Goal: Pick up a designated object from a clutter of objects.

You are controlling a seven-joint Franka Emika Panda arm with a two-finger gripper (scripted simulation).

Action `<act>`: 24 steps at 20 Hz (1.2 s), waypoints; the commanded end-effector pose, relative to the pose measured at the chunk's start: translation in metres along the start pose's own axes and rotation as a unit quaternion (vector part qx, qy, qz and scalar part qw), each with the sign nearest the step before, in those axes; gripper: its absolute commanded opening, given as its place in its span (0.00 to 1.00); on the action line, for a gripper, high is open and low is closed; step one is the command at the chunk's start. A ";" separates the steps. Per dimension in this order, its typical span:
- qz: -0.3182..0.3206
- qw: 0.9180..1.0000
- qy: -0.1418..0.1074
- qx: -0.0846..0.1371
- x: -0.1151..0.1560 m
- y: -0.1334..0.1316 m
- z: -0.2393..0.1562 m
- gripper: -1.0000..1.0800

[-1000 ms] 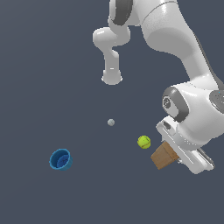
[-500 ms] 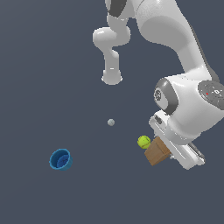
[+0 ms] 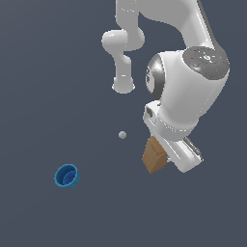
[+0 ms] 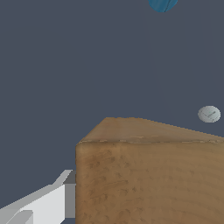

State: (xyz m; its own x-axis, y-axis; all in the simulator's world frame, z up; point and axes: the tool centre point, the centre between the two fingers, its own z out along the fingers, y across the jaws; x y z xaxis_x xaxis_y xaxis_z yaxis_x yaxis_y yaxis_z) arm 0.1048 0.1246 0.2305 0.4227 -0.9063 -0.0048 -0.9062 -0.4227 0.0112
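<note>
The brown box (image 3: pixel 154 155) hangs under my white hand, above the dark floor, at the exterior view's right. My gripper (image 3: pixel 165 153) is shut on the brown box, and the hand covers the box's top. In the wrist view the box (image 4: pixel 148 175) fills the near field, with one white finger (image 4: pixel 43 203) pressed against its side. The other finger is hidden. The blue cup (image 3: pixel 66 175) lies on the floor toward the exterior view's left and shows at the edge of the wrist view (image 4: pixel 162 4). The yellow-green ball is out of sight.
A small grey sphere (image 3: pixel 122 135) sits on the floor between the cup and the box; it also shows in the wrist view (image 4: pixel 209 114). The arm's white base post (image 3: pixel 123 86) stands behind it.
The hand and the brown box have moved together toward the exterior view's left and upward. The yellow-green ball, visible beside the box earlier, no longer shows. The cup has not moved.
</note>
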 end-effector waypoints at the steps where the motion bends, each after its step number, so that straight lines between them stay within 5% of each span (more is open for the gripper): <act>1: 0.000 1.000 0.001 0.005 0.020 0.015 -0.025 0.00; 24: 0.000 1.000 0.001 0.006 0.200 0.152 -0.203 0.00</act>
State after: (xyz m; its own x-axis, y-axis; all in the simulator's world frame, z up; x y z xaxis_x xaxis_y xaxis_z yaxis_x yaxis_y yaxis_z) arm 0.0567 -0.1072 0.4178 0.4215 -0.9068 -0.0070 -0.9068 -0.4216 0.0077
